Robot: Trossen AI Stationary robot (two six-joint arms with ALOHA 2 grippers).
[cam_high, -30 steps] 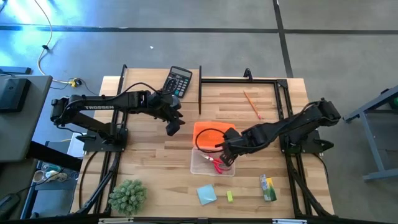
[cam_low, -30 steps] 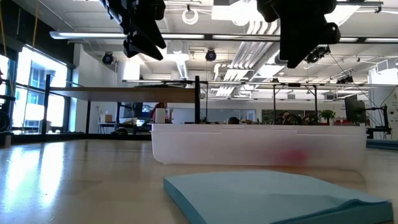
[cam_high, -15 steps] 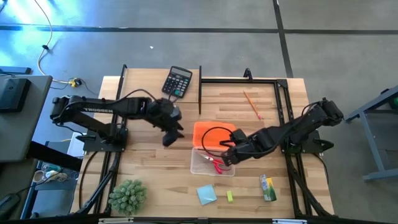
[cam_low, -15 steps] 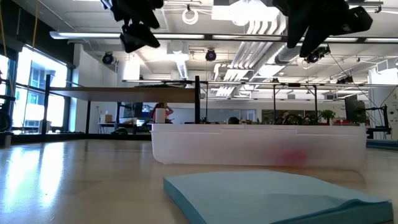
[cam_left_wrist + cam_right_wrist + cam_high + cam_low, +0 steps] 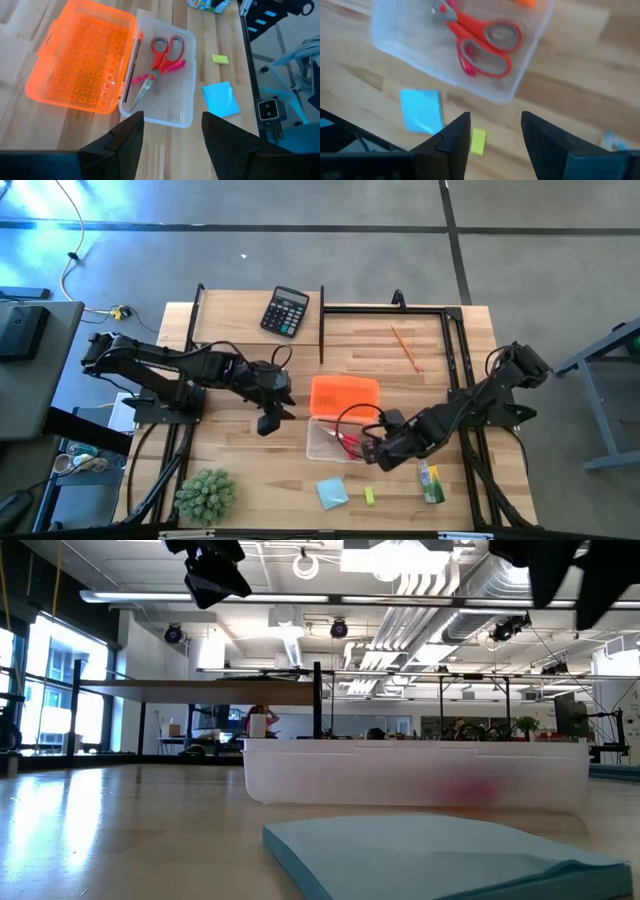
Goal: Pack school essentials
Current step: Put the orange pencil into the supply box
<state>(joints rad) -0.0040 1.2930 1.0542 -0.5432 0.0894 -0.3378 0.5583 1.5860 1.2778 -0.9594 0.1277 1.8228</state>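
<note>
Scissors lie in clear box beyond open right pincer.

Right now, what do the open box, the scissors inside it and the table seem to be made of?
The box looks like clear, slightly frosted plastic: the wood shows through it. Its hinged lid looks like translucent orange plastic with a moulded grid. The scissors have glossy red handles, probably plastic, and grey blades, probably metal. The table looks like pale jointed wood strips with a smooth finish.
</note>
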